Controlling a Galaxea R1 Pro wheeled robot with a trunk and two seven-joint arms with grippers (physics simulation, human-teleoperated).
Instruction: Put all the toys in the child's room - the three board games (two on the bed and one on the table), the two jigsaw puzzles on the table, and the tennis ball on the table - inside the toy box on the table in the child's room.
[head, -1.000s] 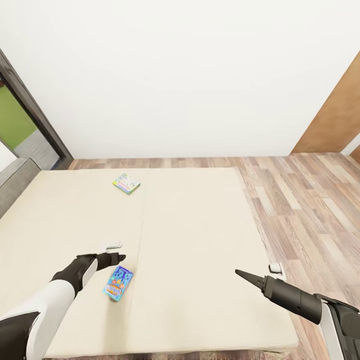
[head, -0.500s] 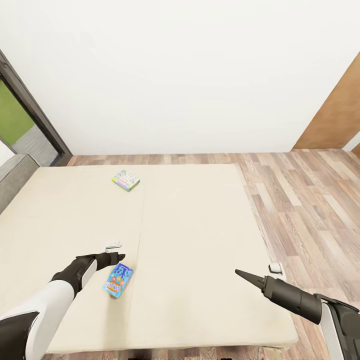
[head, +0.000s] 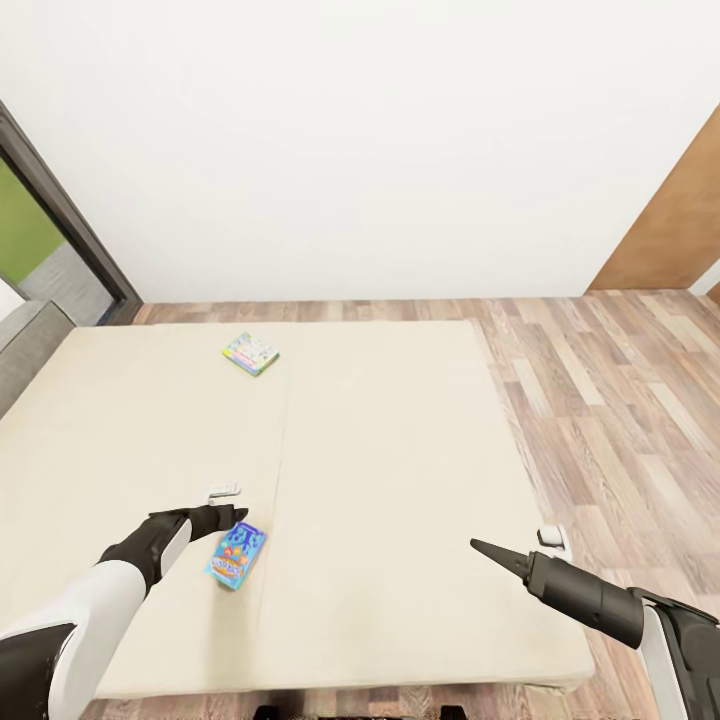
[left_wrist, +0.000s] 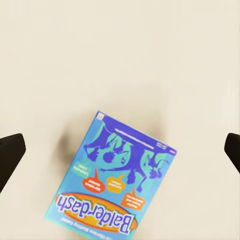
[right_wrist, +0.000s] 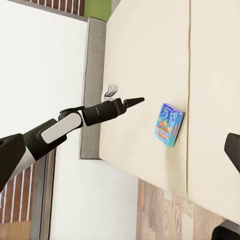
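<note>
Hovering over flat blue cardboard game box (left_wrist: 112, 180) on cream bed (head: 400, 450): left gripper (left_wrist: 120, 150) spread wide. Box looks light, stiff; pinch across narrow edges. Right gripper (head: 492, 552) is spread wide too.

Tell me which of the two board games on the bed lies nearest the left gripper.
The blue board game with purple figures, lying just by the left gripper. The pale green board game lies much farther up the bed, toward the wall.
</note>
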